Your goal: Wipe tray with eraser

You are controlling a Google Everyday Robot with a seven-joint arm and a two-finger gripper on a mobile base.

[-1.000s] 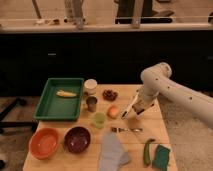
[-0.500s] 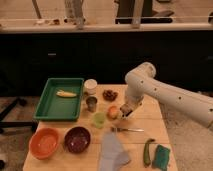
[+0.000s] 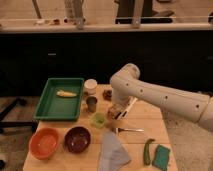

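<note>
We log the tray (image 3: 56,106) floor as mostly open, with one yellow item (image 3: 66,93) at its far end. White cup (image 3: 90,86), metal cup (image 3: 91,103) and green cup (image 3: 99,119) stand between tray and gripper (image 3: 115,111), which hangs closed just right of them. The table (image 3: 150,119) right of the arm (image 3: 160,97) has a white marker on it.

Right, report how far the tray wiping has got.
Done: the tool looks shut on the small tan rectangular eraser. In hand: it hangs over the wooden table, apart from the large green rectangular plastic tray. Left: all the wiping; a yellow item lies inside.
</note>
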